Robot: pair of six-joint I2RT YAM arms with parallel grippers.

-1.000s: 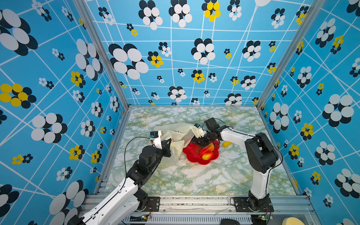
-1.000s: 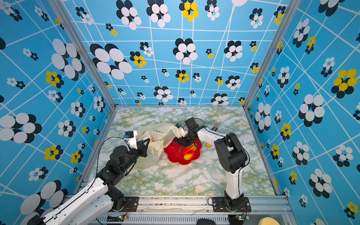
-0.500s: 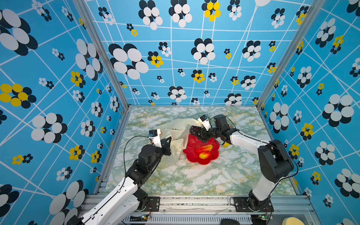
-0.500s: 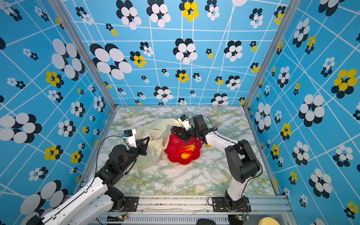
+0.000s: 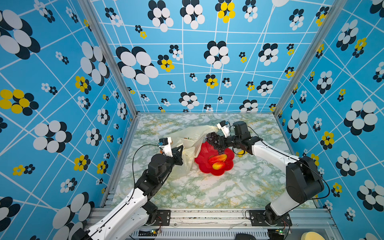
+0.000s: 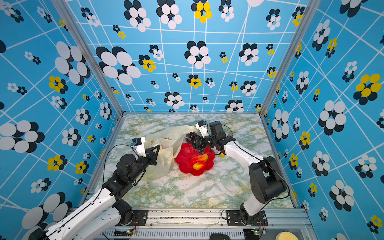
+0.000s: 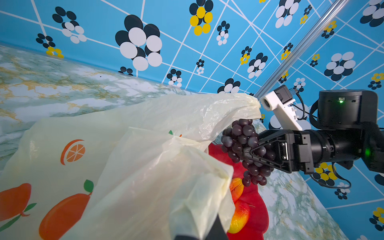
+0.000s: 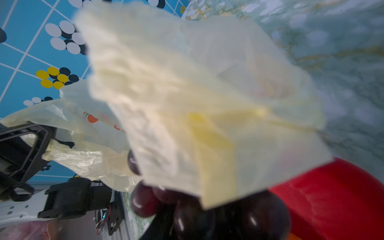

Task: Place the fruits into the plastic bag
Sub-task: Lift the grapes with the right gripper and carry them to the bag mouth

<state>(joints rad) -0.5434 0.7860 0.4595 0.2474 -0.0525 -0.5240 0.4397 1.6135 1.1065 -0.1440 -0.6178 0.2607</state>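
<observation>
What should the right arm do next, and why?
Probably ease the right pincer toward the left arm, sliding the grape bunch under the raised flap and into the plastic bag. The grapes hang gripped above the far edge of the red plate, right at the bag's mouth, which the left pincer holds lifted.

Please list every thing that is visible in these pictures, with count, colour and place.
plastic bag: one, cream-yellow with orange fruit prints, on the table left of the plate
grape bunch: one, dark purple, held in the air over the plate's far edge
plate: one, red, flower-shaped, middle of the table
fruits on the plate: two, red-yellow, side by side
small yellow piece: one, on the table right of the plate, partly hidden
table: one, green-white marble
left gripper: one, black, shut on the plastic bag
right gripper: one, black, shut on the grape bunch
</observation>
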